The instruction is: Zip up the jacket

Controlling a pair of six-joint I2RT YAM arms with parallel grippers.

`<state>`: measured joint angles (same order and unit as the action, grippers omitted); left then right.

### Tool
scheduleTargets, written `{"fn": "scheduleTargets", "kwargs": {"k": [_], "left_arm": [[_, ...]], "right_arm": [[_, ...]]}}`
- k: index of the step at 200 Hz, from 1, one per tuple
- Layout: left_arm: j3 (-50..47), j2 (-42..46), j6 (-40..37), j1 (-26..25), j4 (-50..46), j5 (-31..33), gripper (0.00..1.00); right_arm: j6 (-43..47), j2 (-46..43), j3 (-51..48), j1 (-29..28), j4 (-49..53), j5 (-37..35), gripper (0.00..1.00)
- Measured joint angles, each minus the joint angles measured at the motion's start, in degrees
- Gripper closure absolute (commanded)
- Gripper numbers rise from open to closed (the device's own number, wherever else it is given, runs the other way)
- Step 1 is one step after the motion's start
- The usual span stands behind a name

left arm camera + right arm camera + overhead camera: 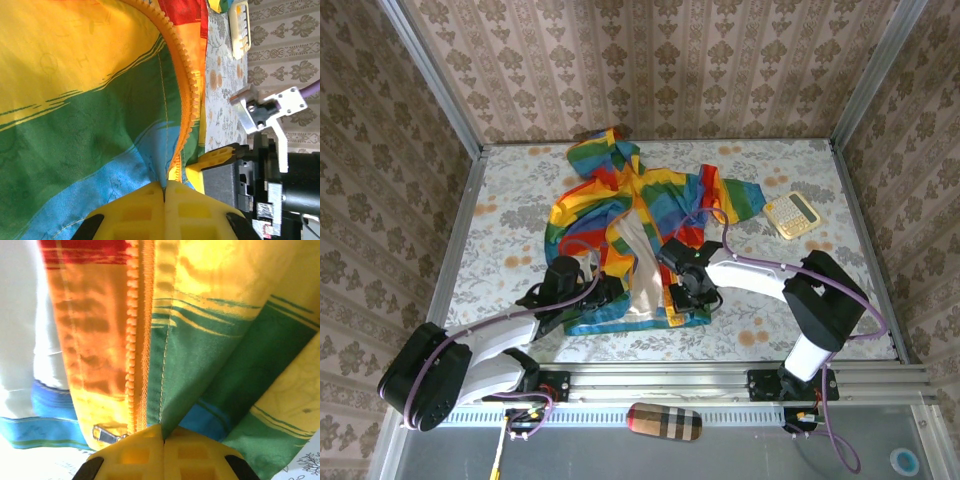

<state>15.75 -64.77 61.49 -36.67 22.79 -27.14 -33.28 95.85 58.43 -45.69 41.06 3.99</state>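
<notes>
We see the jacket (640, 215) in red, orange, yellow, green and blue stripes, its lining (638, 250) pale beige, its zipper (134, 340) orange, the left gripper (164, 192) and the right gripper (163, 440) tipped yellow, the table (520, 200) white with orange flowers

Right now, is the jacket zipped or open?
Open. The jacket front panels lie apart, pale lining showing between them; the zipper teeth stand unjoined.

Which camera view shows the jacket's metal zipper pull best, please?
Right wrist: the zipper pull sits close up beside the orange teeth. Left wrist shows teeth; from the top, too small to tell.
</notes>
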Motion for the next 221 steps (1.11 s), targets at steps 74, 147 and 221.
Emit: {"fn": "scheduleTargets", "kwargs": {"k": [74, 147, 221], "left_arm": [[-0.02, -0.02, -0.07, -0.15, 0.07, 0.15, 1.0], [-0.02, -5.68, -0.44, -0.44, 3.13, -0.13, 1.0], [-0.02, -10.38, -1.14, -0.44, 5.2, -1.62, 1.0]], "right_arm": [[0.57, -1.25, 7.28, -1.25, 1.64, -0.66, 1.0], [1.64, 4.13, 10.01, -1.62, 0.37, 1.16, 0.9], [1.09, 4.76, 5.29, -1.6, -5.6, 5.7, 0.74]]}}
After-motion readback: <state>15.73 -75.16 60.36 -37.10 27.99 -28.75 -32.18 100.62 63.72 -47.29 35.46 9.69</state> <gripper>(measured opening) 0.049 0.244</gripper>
